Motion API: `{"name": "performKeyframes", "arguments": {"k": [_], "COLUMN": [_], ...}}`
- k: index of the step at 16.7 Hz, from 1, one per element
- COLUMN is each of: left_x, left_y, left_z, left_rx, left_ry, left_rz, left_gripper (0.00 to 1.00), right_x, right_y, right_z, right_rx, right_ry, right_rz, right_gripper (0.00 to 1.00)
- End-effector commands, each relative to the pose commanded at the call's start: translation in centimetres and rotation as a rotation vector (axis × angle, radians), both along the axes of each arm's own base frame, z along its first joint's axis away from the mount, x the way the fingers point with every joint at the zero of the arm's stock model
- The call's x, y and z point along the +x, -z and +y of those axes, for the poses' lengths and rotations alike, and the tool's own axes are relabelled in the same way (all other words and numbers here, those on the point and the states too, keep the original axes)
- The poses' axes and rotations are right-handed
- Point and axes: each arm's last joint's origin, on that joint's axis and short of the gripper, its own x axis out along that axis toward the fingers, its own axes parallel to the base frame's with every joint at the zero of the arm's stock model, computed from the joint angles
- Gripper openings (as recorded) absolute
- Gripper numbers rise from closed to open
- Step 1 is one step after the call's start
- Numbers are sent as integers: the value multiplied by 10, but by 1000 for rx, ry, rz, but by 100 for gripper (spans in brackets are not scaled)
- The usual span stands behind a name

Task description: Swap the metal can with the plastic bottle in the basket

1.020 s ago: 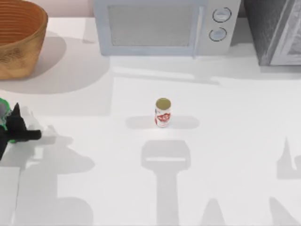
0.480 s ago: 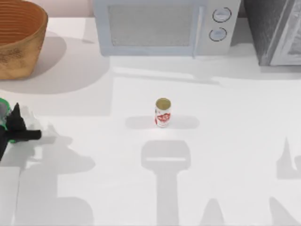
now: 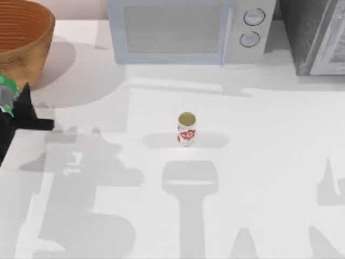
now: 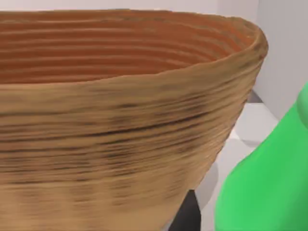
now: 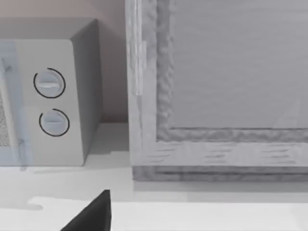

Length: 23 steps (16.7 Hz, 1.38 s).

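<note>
At the table's left edge my left gripper (image 3: 12,102) is shut on the green plastic bottle (image 3: 6,82), just in front of the wicker basket (image 3: 21,38). The left wrist view has the basket's woven wall (image 4: 120,120) close up, with the bottle's green body (image 4: 269,183) beside it and outside the rim. The metal can (image 3: 186,129), white with red markings and a tan top, stands upright alone at the table's middle. A dark part of my right gripper (image 5: 91,214) shows against the white tabletop in the right wrist view.
A white microwave (image 3: 186,29) stands along the back edge, with a grey cabinet (image 3: 318,35) at the back right. The right wrist view faces the microwave's two dials (image 5: 50,101) and the cabinet front (image 5: 216,86). Arm shadows fall across the front of the table.
My left gripper has carried the bottle toward the back of the table, closer to the basket. The can has not moved.
</note>
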Motion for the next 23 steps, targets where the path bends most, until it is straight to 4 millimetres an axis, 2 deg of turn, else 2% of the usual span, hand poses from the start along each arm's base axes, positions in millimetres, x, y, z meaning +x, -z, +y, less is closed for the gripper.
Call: {"name": "performKeyframes", "arguments": {"k": [5,9,13,16,20,23], "left_x": [47,81,104,112,114,114], "left_y": [-59,-113,-160,-188,-208,-211], "left_z": [-19,-16,11,40,69,74], "left_rx": [-22,-27,-13,-2,6,7], "left_ry": [111,129,68,-2,-75,-87], "left_rz": [-75,-51,17,74,132,142], "left_gripper": [0,0,0,0,0,0], "right_x": [0,0,0,0,0,0], "right_y": [0,0,0,0,0,0], "right_z": [0,0,0,0,0,0], "right_rx": [0,0,0,0,0,0], "right_ry": [0,0,0,0,0,0], "right_rz": [0,0,0,0,0,0], "right_gripper": [100,100,100,100,100,100]}}
